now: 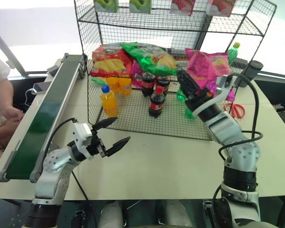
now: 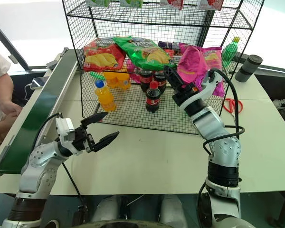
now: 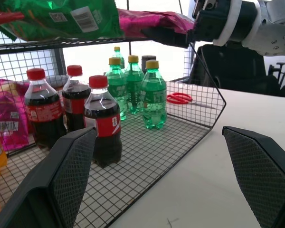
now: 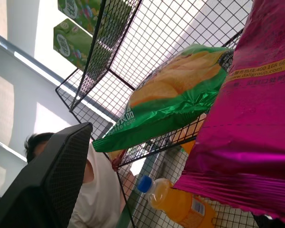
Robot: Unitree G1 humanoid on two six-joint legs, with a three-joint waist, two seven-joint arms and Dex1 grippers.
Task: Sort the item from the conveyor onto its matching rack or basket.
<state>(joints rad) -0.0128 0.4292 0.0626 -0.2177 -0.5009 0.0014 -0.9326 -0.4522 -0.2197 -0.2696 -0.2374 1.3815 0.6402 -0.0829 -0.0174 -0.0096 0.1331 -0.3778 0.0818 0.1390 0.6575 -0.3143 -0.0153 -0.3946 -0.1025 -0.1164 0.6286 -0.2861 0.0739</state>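
Magenta-pink foil, the crisp bag [image 1: 203, 66] lies on the middle shelf of the black wire rack [image 1: 133, 114], upper right of centre in the head views, beside a green crisp bag [image 1: 149, 56]. The right gripper [image 1: 189, 84] is at the bag, still open but closing; it should probably close fully and grip the bag. The left gripper [image 1: 111, 133] is spread, empty, lower left. Part-readable print: "www.daligroup.com".
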